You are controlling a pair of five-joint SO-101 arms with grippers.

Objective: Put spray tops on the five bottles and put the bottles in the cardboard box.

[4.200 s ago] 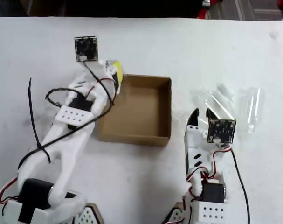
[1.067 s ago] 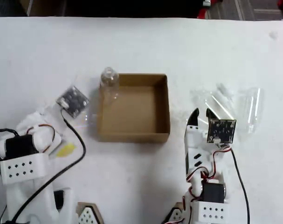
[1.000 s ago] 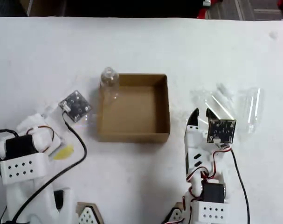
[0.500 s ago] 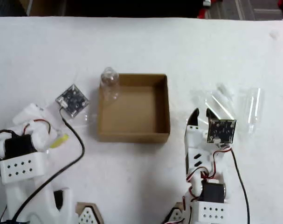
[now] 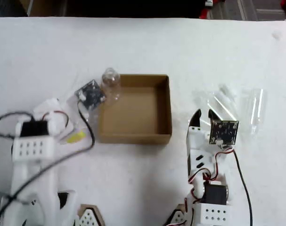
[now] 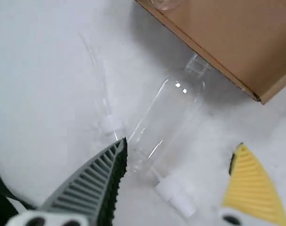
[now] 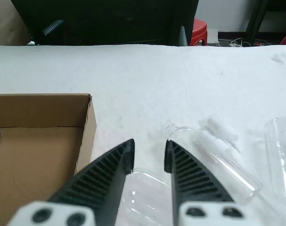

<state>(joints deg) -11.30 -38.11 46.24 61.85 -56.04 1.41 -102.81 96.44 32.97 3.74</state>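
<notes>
one bottle (image 6: 168, 115) is being shown lying flat on the table (image 6: 39, 56), just beside the box (image 6: 227, 37) and between the fingers of the left gripper (image 6: 180, 143). those fingers are being held wide apart, with nothing gripped. the bottle's long axis is being read as running from the gap between the fingers toward the box wall, open neck toward the box and base toward the gripper. a spray top (image 6: 175, 195) is being seen at the base end; whether it is touching the bottle cannot be told. a second top (image 6: 107, 125), with its thin tube, is being seen near the grey finger (image 6: 102, 183). the left arm is being judged the nearer one, and a closing across the bottle's width is being favoured. an upright bottle (image 5: 110, 82) is being seen inside the box, at its far corner. the right gripper (image 7: 149, 142) is being shown with its fingers narrowly apart and empty, and a lying bottle (image 7: 213, 153) is being seen just beyond its tips.
</notes>
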